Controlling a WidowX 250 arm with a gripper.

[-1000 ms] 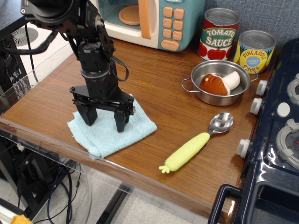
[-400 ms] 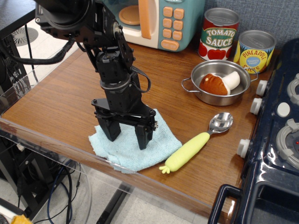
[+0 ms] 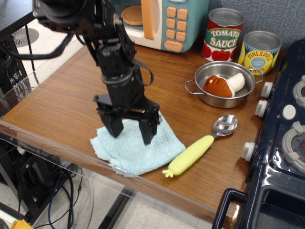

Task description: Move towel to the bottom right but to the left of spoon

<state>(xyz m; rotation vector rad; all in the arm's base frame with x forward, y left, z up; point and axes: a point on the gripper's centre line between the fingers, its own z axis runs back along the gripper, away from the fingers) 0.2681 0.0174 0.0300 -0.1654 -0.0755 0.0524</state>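
The light blue towel lies flat and rumpled at the table's front edge, its right corner nearly touching the spoon's handle. The spoon lies diagonally to its right, silver bowl up right, yellow-green handle with nubs down left. My black gripper hangs just above the towel's upper part, fingers open and pointing down, holding nothing. One fingertip stands over the towel's middle.
A metal pot with a plush mushroom sits behind the spoon. A tomato sauce can, a pineapple can and a toy microwave stand at the back. A dark toy stove borders the right side.
The gripper dragged the towel right, up beside the spoon's handle, then lifted off it with fingers open. The towel now lies still.
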